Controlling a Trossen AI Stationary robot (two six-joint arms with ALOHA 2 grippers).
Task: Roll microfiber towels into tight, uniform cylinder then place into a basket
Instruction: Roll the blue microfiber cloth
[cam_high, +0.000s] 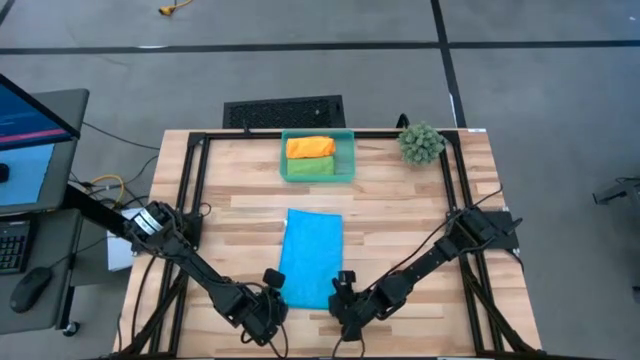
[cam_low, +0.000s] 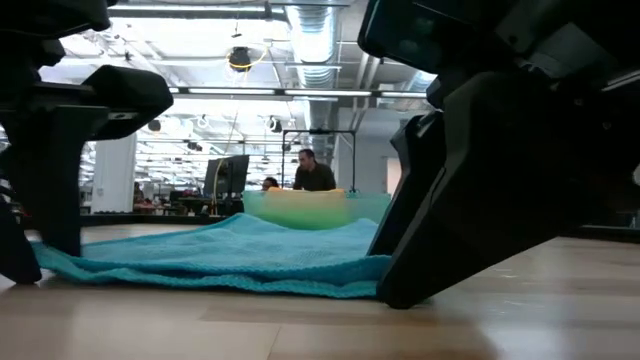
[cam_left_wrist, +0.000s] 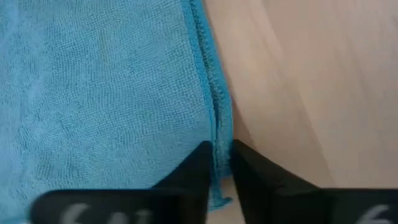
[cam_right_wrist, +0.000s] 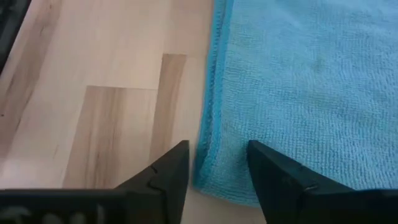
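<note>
Two dark arms reach down to the near corners of the sky blue towel (cam_high: 310, 257), which lies flat and folded into a long rectangle on the wooden table (cam_high: 400, 200), its length running from the near edge toward the basket (cam_high: 347, 150) at the far side. The left gripper (cam_high: 272, 283) sits at the towel's near left corner; in its wrist view its two fingers (cam_left_wrist: 193, 171) stand almost together, pinched on the stitched hem of the cloth. The right gripper (cam_high: 343, 285) sits at the near right corner, and in its own wrist view its fingers (cam_right_wrist: 171, 168) stand apart, straddling the towel's edge with the corner between them (they do not yet press the cloth from both sides). In the low view the blue cloth rises in a gentle hump between the two grippers. The translucent teal basket holds an orange towel (cam_high: 310, 147) rolled up at the far side and a green towel (cam_high: 309, 168) rolled just beside it on the near side, the two touching. A spiky green plant ball (cam_high: 421, 143) stands on the table to the right of the basket, apart from it. Beyond the table, in the low view, a person (cam_low: 314, 172) shows in the room behind.
</note>
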